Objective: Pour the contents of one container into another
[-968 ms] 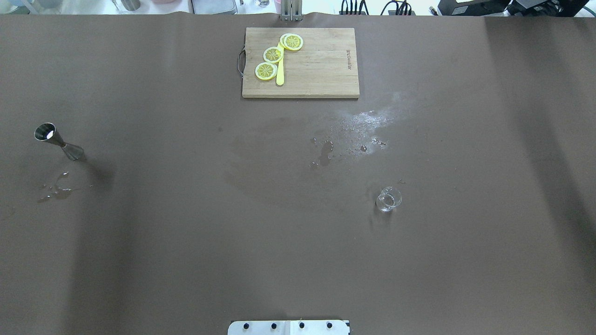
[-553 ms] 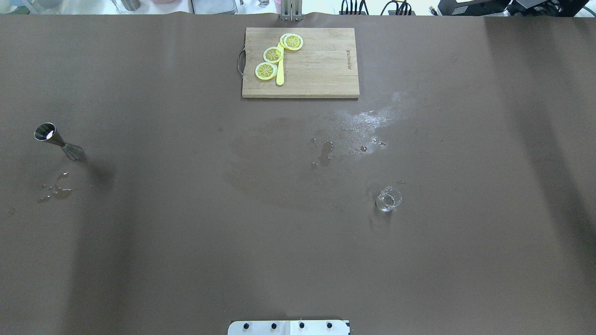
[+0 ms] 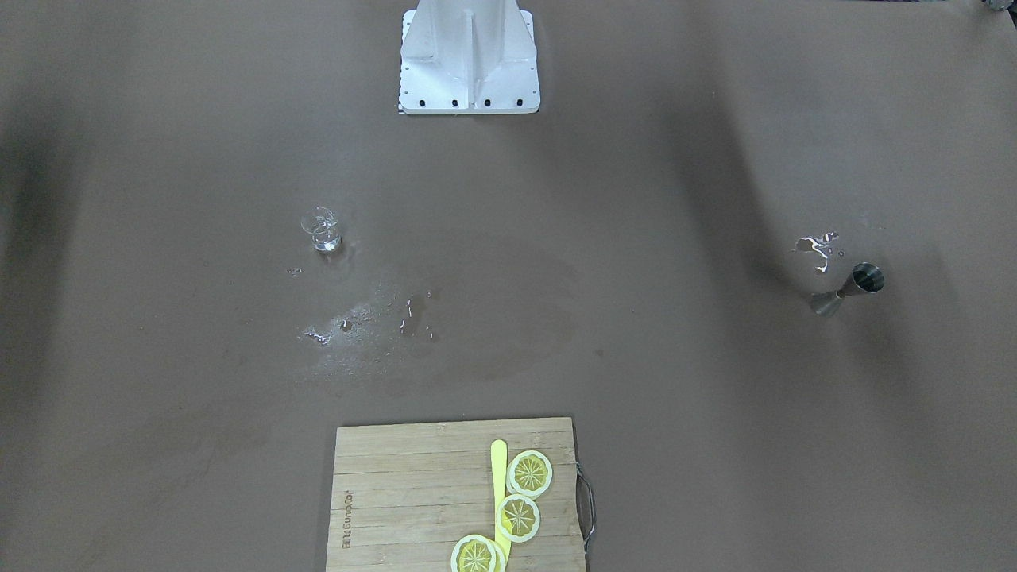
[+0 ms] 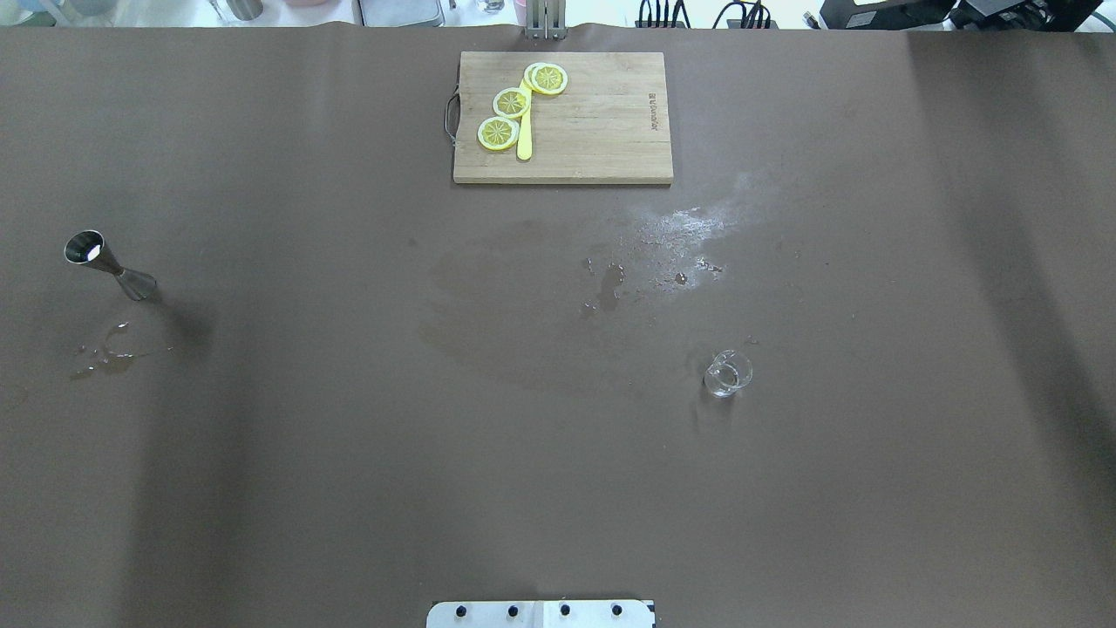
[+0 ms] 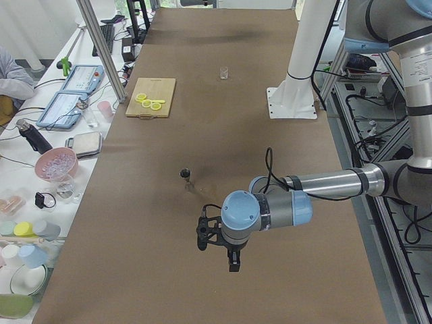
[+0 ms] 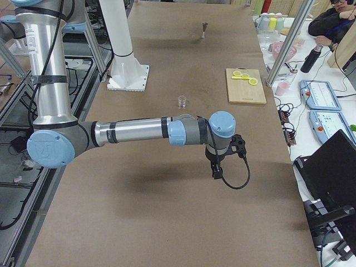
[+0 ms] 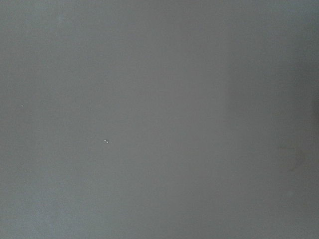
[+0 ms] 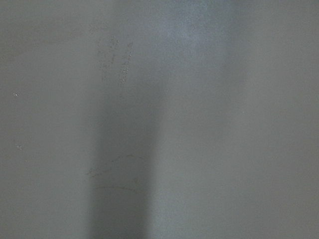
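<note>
A steel jigger (image 4: 109, 266) stands upright at the table's left side, also seen in the front view (image 3: 846, 290). A small clear glass beaker (image 4: 728, 373) stands right of centre and shows in the front view too (image 3: 322, 230). Neither gripper appears in the overhead or front views. In the exterior left view my left gripper (image 5: 231, 260) hangs above the brown mat, nearer the camera than the jigger (image 5: 186, 177). My right gripper (image 6: 216, 172) hovers well short of the beaker (image 6: 182, 100). Both are wide open. Both wrist views show only bare mat.
A wooden cutting board (image 4: 602, 131) with lemon slices (image 4: 511, 102) and a yellow knife sits at the far centre. Wet spill patches (image 4: 671, 244) lie between board and beaker, and another puddle (image 4: 105, 356) lies near the jigger. The robot's white base (image 3: 469, 59) stands at the near edge.
</note>
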Tool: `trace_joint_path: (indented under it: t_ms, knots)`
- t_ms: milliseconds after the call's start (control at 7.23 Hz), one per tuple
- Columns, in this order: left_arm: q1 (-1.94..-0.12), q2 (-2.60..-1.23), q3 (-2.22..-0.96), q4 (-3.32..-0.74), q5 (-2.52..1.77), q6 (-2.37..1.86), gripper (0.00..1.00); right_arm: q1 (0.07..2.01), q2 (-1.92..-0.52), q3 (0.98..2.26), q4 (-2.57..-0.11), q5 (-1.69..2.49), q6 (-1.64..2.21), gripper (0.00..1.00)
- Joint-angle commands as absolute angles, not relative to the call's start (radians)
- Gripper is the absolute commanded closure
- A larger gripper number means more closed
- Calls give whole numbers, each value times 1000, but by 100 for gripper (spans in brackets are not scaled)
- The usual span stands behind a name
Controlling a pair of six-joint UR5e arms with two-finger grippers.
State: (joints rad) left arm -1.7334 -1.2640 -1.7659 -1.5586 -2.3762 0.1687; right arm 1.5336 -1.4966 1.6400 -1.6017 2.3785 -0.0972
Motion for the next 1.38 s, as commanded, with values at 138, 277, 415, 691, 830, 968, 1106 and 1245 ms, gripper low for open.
trace_joint_path:
  t_ms: [138, 277, 415, 691, 830, 968, 1106, 1245]
  knots:
    - [-1735, -1264, -1766, -1557, -2375, 169, 2, 1505, -1482, 1646, -1595, 2384, -97, 0]
    - [-1735, -1264, -1764, -1557, -2375, 169, 2, 1499, -1479, 1649, -1595, 2387, -106, 0]
    - [-1733, -1264, -1766, -1557, -2375, 169, 2, 1487, -1480, 1646, -1563, 2390, -109, 0]
    - [-1733, -1262, -1766, -1559, -2375, 169, 2, 1444, -1482, 1625, -1395, 2388, -95, 0]
    - [-1733, -1262, -1766, -1559, -2375, 169, 2, 1433, -1480, 1634, -1355, 2393, -97, 0]
    - [-1733, -1264, -1766, -1559, -2375, 169, 2, 1427, -1483, 1623, -1262, 2413, -95, 0]
    - [-1735, -1262, -1767, -1560, -2375, 170, 2, 1404, -1473, 1621, -1235, 2416, -97, 0]
    - [-1733, -1264, -1766, -1560, -2375, 172, 2, 1387, -1457, 1631, -1232, 2431, -95, 0]
